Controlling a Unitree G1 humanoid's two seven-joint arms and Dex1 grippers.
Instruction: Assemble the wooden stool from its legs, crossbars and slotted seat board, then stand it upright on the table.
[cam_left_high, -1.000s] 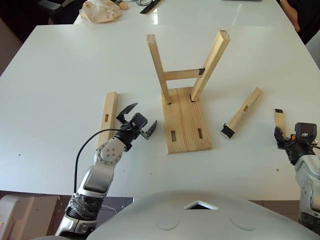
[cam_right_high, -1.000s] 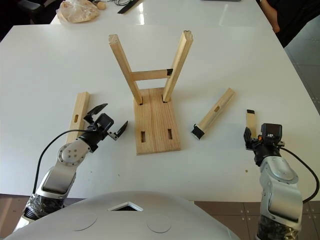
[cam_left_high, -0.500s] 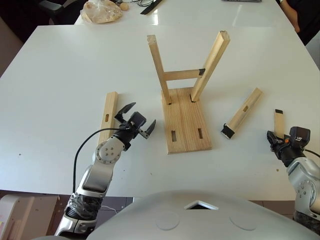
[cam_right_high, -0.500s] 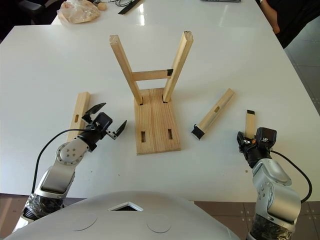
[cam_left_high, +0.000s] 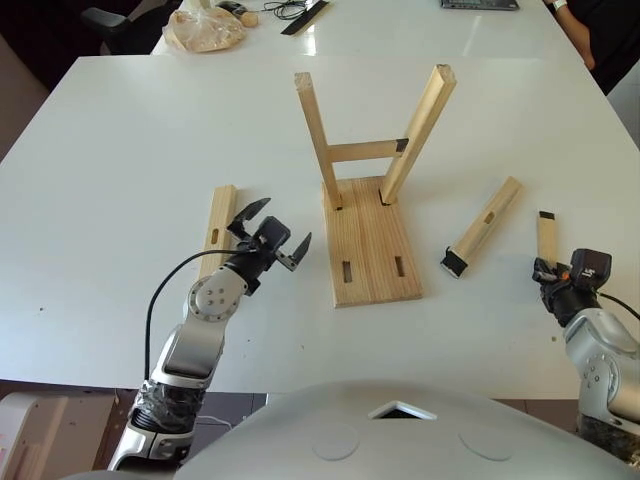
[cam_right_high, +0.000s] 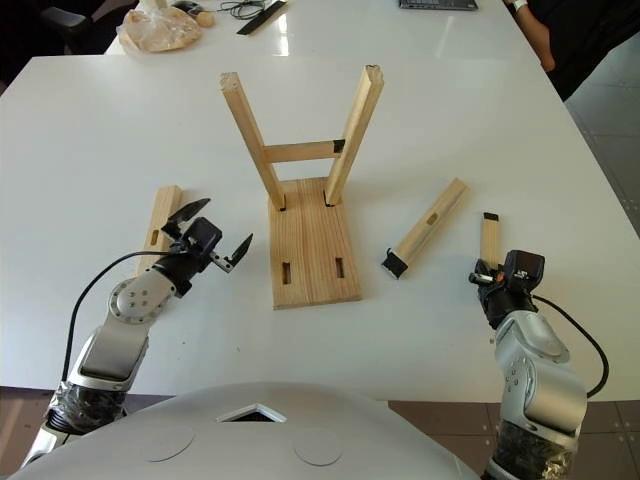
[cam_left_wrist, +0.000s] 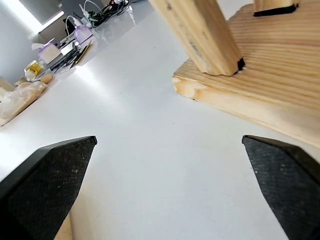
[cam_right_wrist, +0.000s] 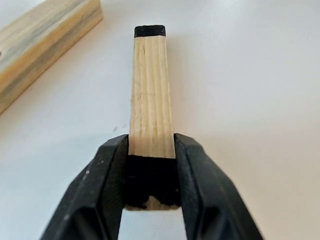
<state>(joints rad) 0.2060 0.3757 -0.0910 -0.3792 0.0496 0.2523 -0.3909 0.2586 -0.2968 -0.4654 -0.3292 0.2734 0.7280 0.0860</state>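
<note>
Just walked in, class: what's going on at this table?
A robot is midway through building a wooden stool. The seat board lies flat on the table with two legs and a crossbar already fitted upright in it. The right claw is shut on one end of a second crossbar. The left claw hangs open beside a loose leg; another loose leg lies right of the board.

We saw the slotted seat board (cam_left_high: 372, 243) lying flat mid-table. One leg (cam_left_high: 318, 135) and another leg (cam_left_high: 420, 130) stood tilted in its far slots, joined by a crossbar (cam_left_high: 365, 150). A third leg (cam_left_high: 218, 228) lay flat to its left, and a black-tipped fourth leg (cam_left_high: 485, 225) lay to its right. Farther right lay a short crossbar (cam_right_wrist: 149, 90), its near end pinched in the right gripper (cam_right_wrist: 151, 145).
</note>
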